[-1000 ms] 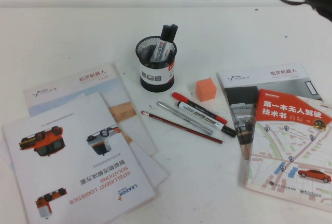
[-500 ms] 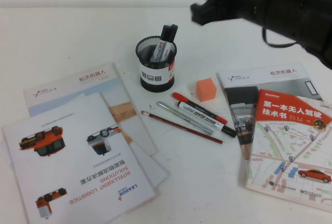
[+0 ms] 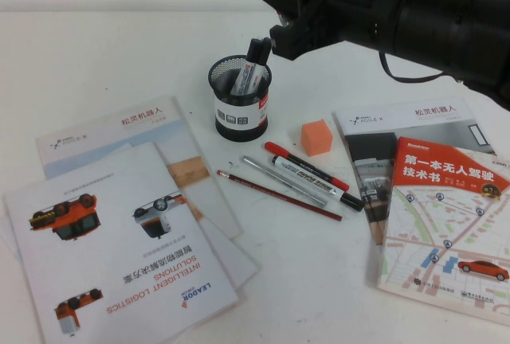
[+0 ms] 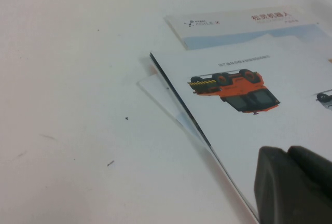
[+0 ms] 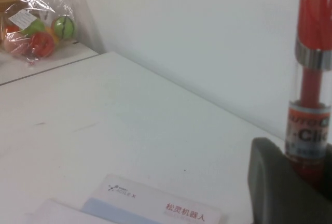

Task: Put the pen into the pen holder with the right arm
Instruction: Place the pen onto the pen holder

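Right arm (image 3: 414, 17) reaches in from the far right, its black bulk hanging over the far side of the table (image 3: 96, 49), just right of and beyond the pen holder (image 3: 241, 99). Right claw (image 5: 290, 182) is clamped on the pen (image 5: 311, 79): right wrist view shows the red barrel with a metal band and clear lower section standing up out of the dark finger (image 5: 275, 187). In the high view the pen itself is hidden by the arm. Pen holder stands upright on the table, far centre, with two dark markers (image 3: 253, 61) already leaning in it. Near it to the right: orange cube (image 3: 316, 137), then a slim black marker with red ends (image 3: 307, 166), a silver pen (image 3: 284, 180) and a thin dark-red pencil (image 3: 277, 195) lying side by side, angled. Brochures (image 3: 119, 224) stacked near left, book with a red cover (image 3: 446, 216) near right. Left claw (image 4: 295, 185) sits low over the left brochures' corner, only the dark tip is in view; cannot tell how far it is open.
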Motion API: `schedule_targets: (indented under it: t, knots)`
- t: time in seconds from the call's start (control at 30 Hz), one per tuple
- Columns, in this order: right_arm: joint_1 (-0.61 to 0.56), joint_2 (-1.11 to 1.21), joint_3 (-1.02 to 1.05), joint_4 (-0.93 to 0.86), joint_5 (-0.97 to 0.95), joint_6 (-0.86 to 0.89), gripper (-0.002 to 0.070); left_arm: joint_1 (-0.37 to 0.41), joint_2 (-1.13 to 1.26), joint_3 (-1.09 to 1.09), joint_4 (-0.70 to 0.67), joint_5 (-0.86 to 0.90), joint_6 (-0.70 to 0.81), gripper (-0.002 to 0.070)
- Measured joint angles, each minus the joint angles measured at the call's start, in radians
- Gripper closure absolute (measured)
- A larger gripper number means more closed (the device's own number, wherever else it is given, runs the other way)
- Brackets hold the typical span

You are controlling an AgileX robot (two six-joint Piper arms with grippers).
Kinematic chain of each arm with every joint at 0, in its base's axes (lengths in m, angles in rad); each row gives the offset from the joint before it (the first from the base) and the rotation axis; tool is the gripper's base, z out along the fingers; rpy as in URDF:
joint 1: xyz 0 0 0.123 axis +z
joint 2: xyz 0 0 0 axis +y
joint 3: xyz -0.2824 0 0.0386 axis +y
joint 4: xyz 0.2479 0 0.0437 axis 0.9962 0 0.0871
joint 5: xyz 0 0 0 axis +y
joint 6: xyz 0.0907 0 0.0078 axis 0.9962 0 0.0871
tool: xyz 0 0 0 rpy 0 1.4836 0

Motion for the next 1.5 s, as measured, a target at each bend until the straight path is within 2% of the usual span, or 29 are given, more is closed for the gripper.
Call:
schedule_targets:
  t: [0.2, 0.37, 0.47, 0.63, 0.7, 0.77, 0.83, 1.0, 1.23, 1.5]
  knots:
    - [-0.009, 0.000, 0.017, -0.002, 0.033, 0.027, 0.0612, 0.000, 0.000, 0.000, 0.000, 0.000, 0.000, 0.0677]
    - [-0.010, 0.004, 0.017, -0.180, 0.005, 0.329, 0.0612, 0.000, 0.000, 0.000, 0.000, 0.000, 0.000, 0.0677]
    - [0.018, 0.021, 0.015, -0.443, -0.109, 0.725, 0.0612, 0.000, 0.000, 0.000, 0.000, 0.000, 0.000, 0.0678]
    - [0.083, 0.057, 0.049, -1.232, -0.459, 1.712, 0.0612, 0.000, 0.000, 0.000, 0.000, 0.000, 0.000, 0.0678]
    - [0.093, 0.073, 0.112, -1.507, -0.677, 1.980, 0.0612, 0.000, 0.000, 0.000, 0.000, 0.000, 0.000, 0.0678]
    - [0.093, 0.098, 0.164, -1.693, -0.914, 2.127, 0.0612, 0.000, 0.000, 0.000, 0.000, 0.000, 0.000, 0.0677]
    - [0.093, 0.128, 0.190, -1.799, -1.027, 2.184, 0.0612, 0.000, 0.000, 0.000, 0.000, 0.000, 0.000, 0.0678]
    - [0.093, 0.201, 0.203, -1.881, -1.043, 2.182, 0.0612, 0.000, 0.000, 0.000, 0.000, 0.000, 0.000, 0.0678]
    - [0.093, 0.323, 0.164, -1.869, -1.060, 2.065, 0.0612, 0.000, 0.000, 0.000, 0.000, 0.000, 0.000, 0.0677]
    - [0.070, 0.513, -0.004, -1.837, -1.141, 2.031, 0.0612, 0.000, 0.000, 0.000, 0.000, 0.000, 0.000, 0.0678]
